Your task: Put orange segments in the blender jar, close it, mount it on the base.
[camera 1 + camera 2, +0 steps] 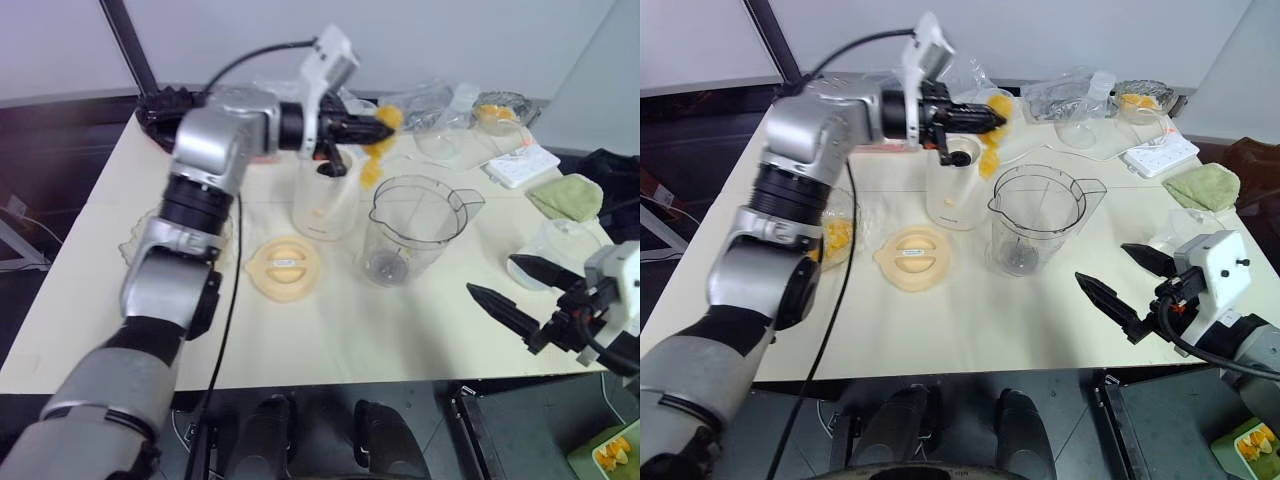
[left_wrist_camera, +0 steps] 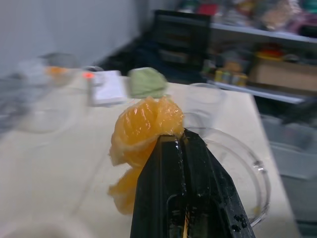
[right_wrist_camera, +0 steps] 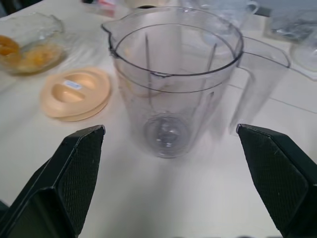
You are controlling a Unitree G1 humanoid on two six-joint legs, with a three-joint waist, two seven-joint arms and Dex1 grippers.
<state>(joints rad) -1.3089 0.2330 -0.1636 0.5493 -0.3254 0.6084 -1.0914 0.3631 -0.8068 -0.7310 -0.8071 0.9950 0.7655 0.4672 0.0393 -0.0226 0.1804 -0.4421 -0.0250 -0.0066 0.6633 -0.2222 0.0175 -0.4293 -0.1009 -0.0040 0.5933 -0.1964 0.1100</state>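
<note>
Left gripper [image 1: 385,124] is pinching a clump of orange segments [image 1: 378,145] between its closed black fingers, holding them in the air above the far left edge of the blender jar [image 1: 412,228]. Some of the clump is hanging down below the fingertips. Right gripper [image 1: 505,287] is hovering near the right edge of the table [image 1: 330,345] with its two fingers spread wide and gripping nothing, pointing toward the jar.

The jar is standing upright and uncovered in the middle of the table, its inside holding no fruit, its handle facing right. Just to its left and slightly farther away, the cream base [image 1: 325,200] is standing upright. A round cream lid [image 1: 284,267] is lying flat on the table, near and to the left of the jar. A clear bowl [image 1: 836,235] with more orange pieces is sitting at the left, partly behind the left arm.
</note>
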